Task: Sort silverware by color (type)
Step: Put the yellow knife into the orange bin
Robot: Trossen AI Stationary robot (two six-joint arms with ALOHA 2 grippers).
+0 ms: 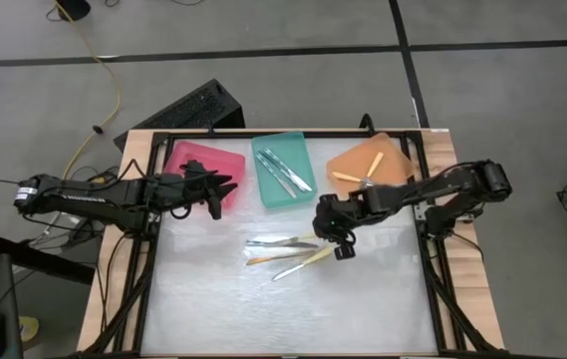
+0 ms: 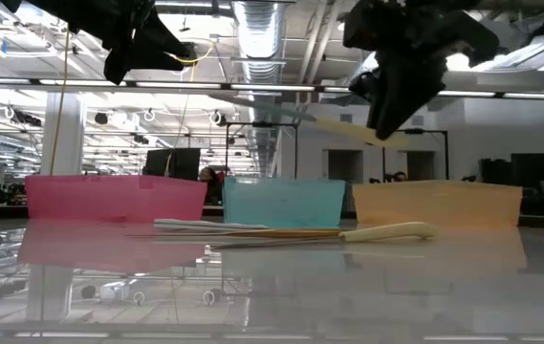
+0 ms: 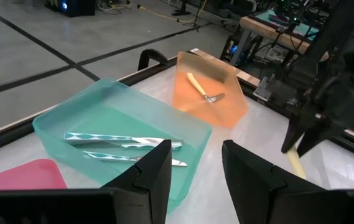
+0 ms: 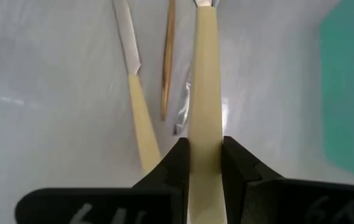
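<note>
My right gripper (image 1: 341, 247) hangs over the middle of the table, shut on a pale-yellow-handled utensil (image 2: 300, 117) that is lifted off the surface. Below it, three more pieces of silverware lie flat on the table: a pale-yellow-handled knife (image 4: 136, 106), a slim orange-tan piece (image 4: 168, 62) and a silvery piece (image 4: 181, 115) half hidden behind the held handle. My left gripper (image 3: 195, 180) waits open, above the pink tray (image 1: 203, 162), with nothing between its fingers. My right gripper pinches the pale yellow handle (image 4: 205, 134) between its two fingers (image 4: 239, 158). It comes slanting down from the table's right side. The utensil runs on ahead of the fingers, its metal end (image 4: 205, 3) away from them. It hangs clear of the table, close to level.
Three trays stand in a row at the far edge. The pink tray is on the left. The teal tray (image 1: 263, 184) in the middle holds two silver pieces (image 3: 121, 146). The orange tray (image 1: 388, 155) on the right holds two utensils (image 3: 203, 90). The near half of the table is bare.
</note>
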